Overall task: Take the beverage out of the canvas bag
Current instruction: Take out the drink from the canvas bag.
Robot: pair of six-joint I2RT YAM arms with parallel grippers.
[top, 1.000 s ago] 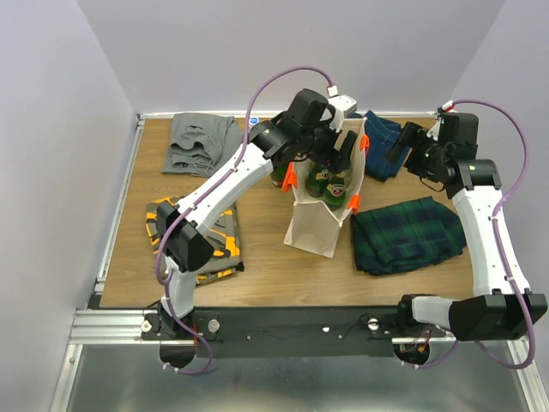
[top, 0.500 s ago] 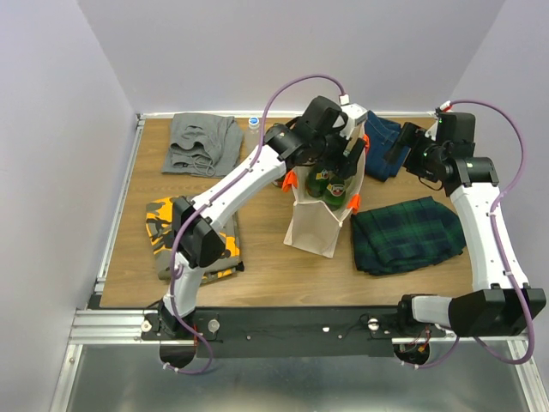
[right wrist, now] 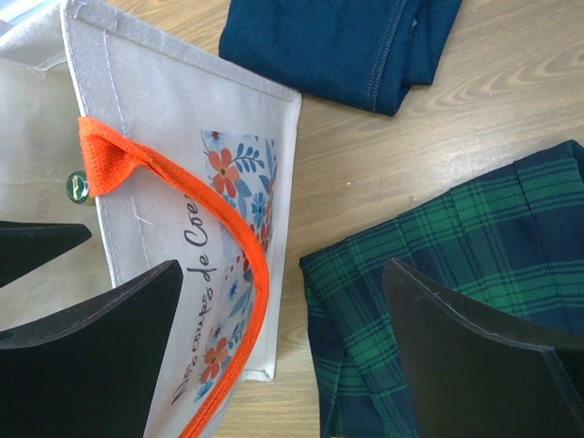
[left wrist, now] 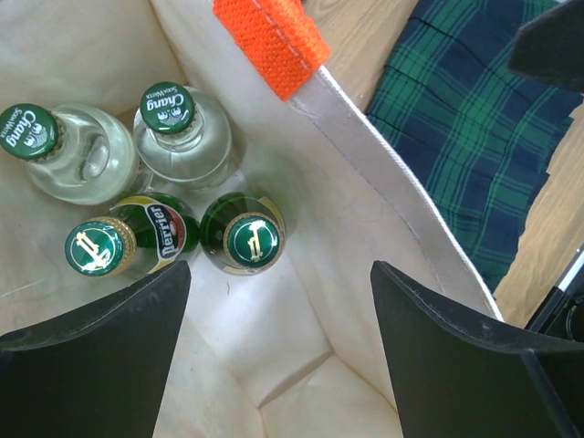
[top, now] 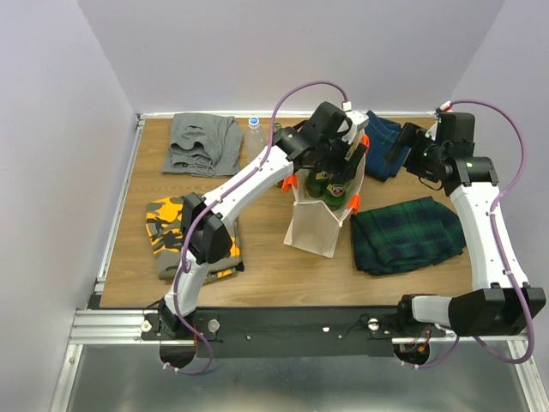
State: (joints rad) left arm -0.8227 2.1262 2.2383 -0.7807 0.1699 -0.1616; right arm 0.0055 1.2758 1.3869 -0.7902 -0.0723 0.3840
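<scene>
Reaching step: the left hand [left wrist: 281, 274] hovers open over the canvas bag [top: 316, 225] at centre frame. Next it likely must descend and close round a green Perrier bottle [left wrist: 242, 235] standing inside.

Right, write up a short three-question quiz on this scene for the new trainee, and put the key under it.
1. How many bottles stand inside the canvas bag?
2. True or false: the left gripper is shut on a bottle cap.
3. Which folded cloth lies on the table to the right of the bag, nearer the arm bases than the blue jeans?
A. a grey garment
B. the green-and-blue plaid cloth
C. an orange camouflage garment

Key
1. Four: two clear ones and two green ones.
2. False: it hangs open above the bag's mouth, holding nothing.
3. B
</scene>
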